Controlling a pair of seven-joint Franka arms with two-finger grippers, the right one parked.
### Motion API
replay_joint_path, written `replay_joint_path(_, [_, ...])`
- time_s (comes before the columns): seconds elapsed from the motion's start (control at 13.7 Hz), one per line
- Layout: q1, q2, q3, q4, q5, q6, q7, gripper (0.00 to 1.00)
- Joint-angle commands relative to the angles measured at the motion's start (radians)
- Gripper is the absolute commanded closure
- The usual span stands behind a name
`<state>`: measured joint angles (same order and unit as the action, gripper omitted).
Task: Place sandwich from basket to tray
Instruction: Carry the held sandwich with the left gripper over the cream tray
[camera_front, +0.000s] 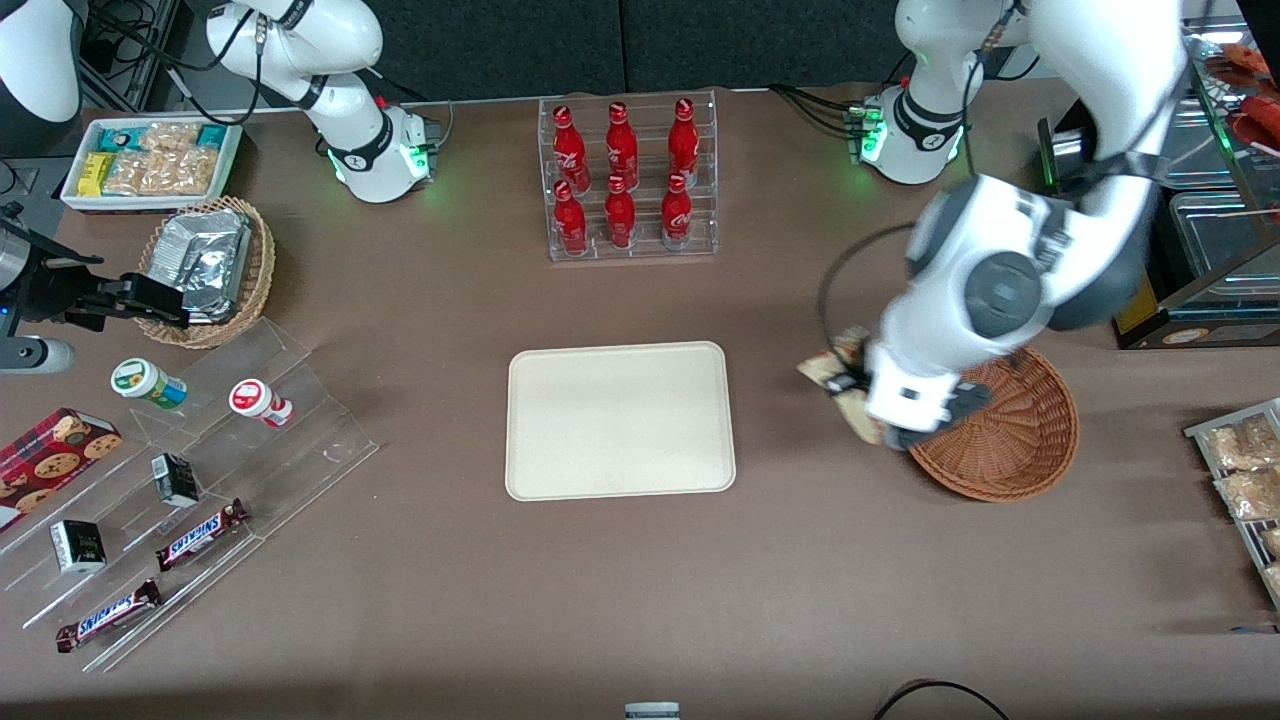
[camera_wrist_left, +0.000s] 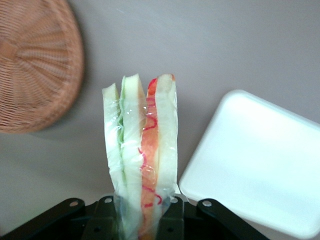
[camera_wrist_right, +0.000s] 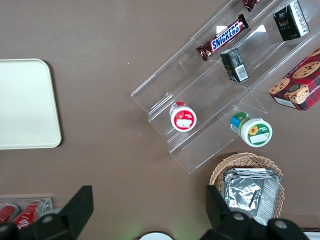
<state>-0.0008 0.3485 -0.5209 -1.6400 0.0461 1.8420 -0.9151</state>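
Sandwich (camera_wrist_left: 142, 155) is out of basket (camera_front: 1010, 440) w/ gripper (camera_wrist_left: 145, 220) jaws clamped on it above bare bench, tray (camera_front: 620, 420) nearby, drop-off still to do.

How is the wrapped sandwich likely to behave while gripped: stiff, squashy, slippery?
Probably squashy: the sandwich shows soft bread layers, pinched by the gripper. Its clear wrap looks glossy, so possibly slippery. It stands straight out unsupported, suggesting it is light.

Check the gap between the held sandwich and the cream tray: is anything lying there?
Nothing: the front view shows only bare brown table between the sandwich, clamped in the gripper beside the basket, and the tray.
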Motion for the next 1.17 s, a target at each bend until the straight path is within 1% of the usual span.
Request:
replay_joint_path(0.0, [-0.143,0.075,0.006,0.078,0.020,-0.015,-0.011,1.00])
replay_joint_path(0.07, [-0.186,0.087,0.006,0.084,0.027,-0.015,-0.010,1.00])
replay_joint_path(0.22, [-0.252,0.141,0.004,0.103,0.075,-0.006,-0.004,1.00])
replay_joint_path(0.37, [-0.313,0.226,0.006,0.185,0.083,-0.001,0.005,1.00])
replay_joint_path(0.51, [-0.362,0.321,0.006,0.276,0.133,0.009,0.034,1.00])
replay_joint_path(0.59, [-0.381,0.357,0.006,0.310,0.139,0.034,0.036,1.00])
replay_joint_path(0.8, [-0.393,0.408,0.009,0.328,0.141,0.175,0.050,1.00])
replay_joint_path(0.95, [-0.393,0.434,0.010,0.328,0.141,0.230,0.115,1.00])
replay_joint_path(1.1, [-0.393,0.469,0.013,0.328,0.152,0.281,0.137,1.00])
